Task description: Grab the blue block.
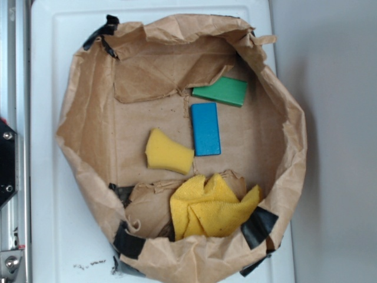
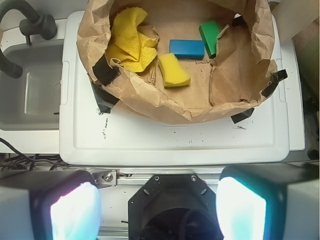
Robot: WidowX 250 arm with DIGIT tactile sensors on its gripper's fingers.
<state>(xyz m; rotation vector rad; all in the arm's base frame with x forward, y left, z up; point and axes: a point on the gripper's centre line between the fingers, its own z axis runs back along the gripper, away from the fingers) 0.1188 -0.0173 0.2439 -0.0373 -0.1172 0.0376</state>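
The blue block [image 1: 205,128] lies flat on the floor of a brown paper bag [image 1: 88,127], near its middle. In the wrist view the blue block [image 2: 187,48] shows far up the frame, inside the bag [image 2: 150,97]. My gripper [image 2: 158,210] is open, its two pale fingers [image 2: 75,212] spread wide at the bottom corners with nothing between them. It hangs well back from the bag, over the robot's black base. In the exterior view the gripper is out of sight.
A flat green block [image 1: 221,91] lies just beyond the blue one. A yellow sponge piece [image 1: 168,152] sits beside it. A crumpled yellow cloth [image 1: 213,207] fills one end of the bag. The bag rests on a white tray [image 2: 175,145]. A sink [image 2: 30,92] is at left.
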